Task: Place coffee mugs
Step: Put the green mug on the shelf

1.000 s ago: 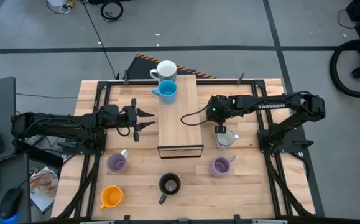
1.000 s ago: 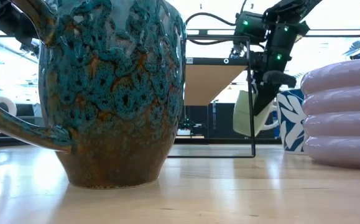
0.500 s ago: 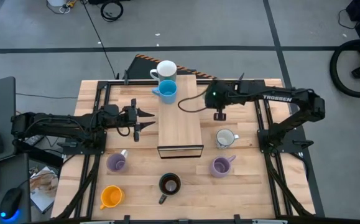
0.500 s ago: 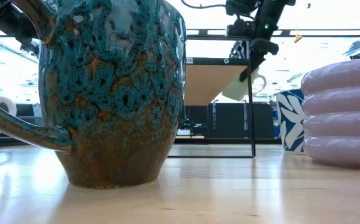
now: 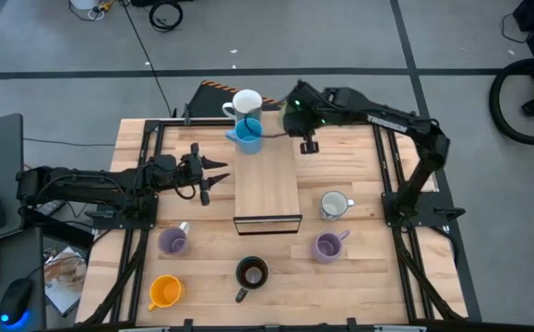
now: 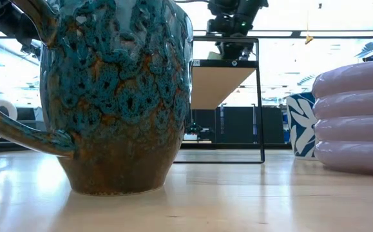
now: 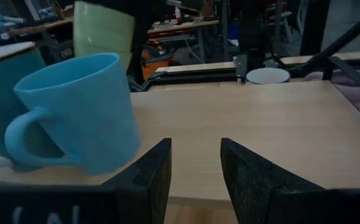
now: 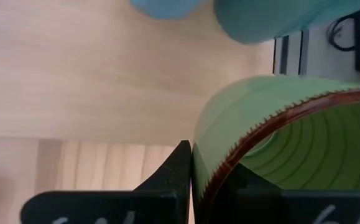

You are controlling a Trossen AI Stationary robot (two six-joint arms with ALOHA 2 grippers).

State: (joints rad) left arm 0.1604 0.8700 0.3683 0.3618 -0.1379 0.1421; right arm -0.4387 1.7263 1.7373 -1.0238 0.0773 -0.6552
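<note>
My right gripper point(image 8: 192, 165) is shut on a green mug point(image 8: 279, 137) with a brown rim, high over the far end of the raised wooden board point(image 5: 267, 180). Beside it on that end stand a light blue mug point(image 5: 246, 136) and a white mug point(image 5: 245, 101). From the left wrist view, the green mug point(image 7: 102, 28) hangs behind the blue mug point(image 7: 80, 118). Left of the board, my left gripper point(image 5: 213, 175) stands open, pointing level at the board, holding nothing. My right gripper holds the green mug by its wall at the brown rim point(image 8: 212, 177), one finger point(image 8: 178, 171) outside and the other inside the mug. The fingers slant down from the table's right side. The mug is lifted clear of the board and tilted, its mouth toward the gripper.
A patterned white mug point(image 5: 336, 205) and a lilac mug point(image 5: 326, 246) stand right of the board. Near the front edge are a second lilac mug point(image 5: 172, 242), an orange mug point(image 5: 164, 291) and a dark mug point(image 5: 251, 273), which fills the low view point(image 6: 118, 96).
My right gripper has risen from beside the patterned white mug and swung toward the far edge and the left, rolling as it went. It carries the green mug, lifted clear throughout, to above the board's far end next to the blue mug.
</note>
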